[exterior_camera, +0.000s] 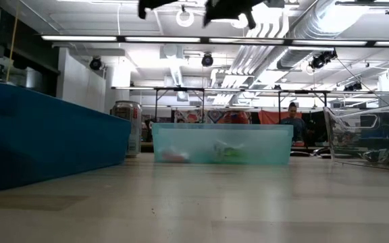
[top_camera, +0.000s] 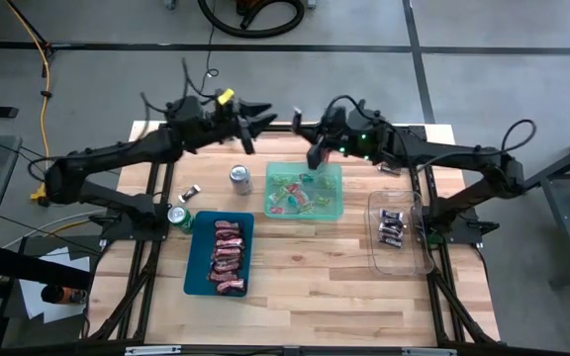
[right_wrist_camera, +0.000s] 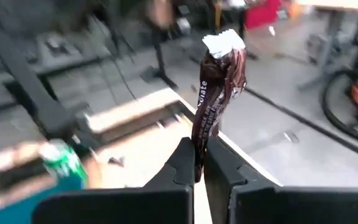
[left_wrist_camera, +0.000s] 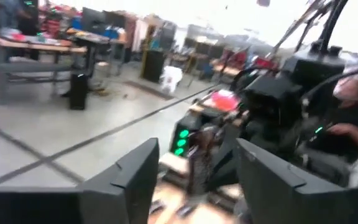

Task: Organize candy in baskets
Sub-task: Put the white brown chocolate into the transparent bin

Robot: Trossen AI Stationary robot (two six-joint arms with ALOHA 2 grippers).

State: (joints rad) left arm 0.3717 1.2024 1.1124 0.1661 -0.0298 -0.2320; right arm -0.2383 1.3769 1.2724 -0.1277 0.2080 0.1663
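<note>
Right gripper (right_wrist_camera: 199, 163) was clamped on a dark brown candy bar (right_wrist_camera: 218, 93) with crimped white end, left gripper (left_wrist_camera: 194, 177) spread empty facing it, green basket (top_camera: 336, 203) below.

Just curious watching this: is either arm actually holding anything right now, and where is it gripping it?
The right gripper pinches a dark-wrapped candy bar by its lower end. The left gripper is open and empty.

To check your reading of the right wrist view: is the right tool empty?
No: the right tool is shut on a dark wrapped candy bar, which stands up between its fingers.
</note>
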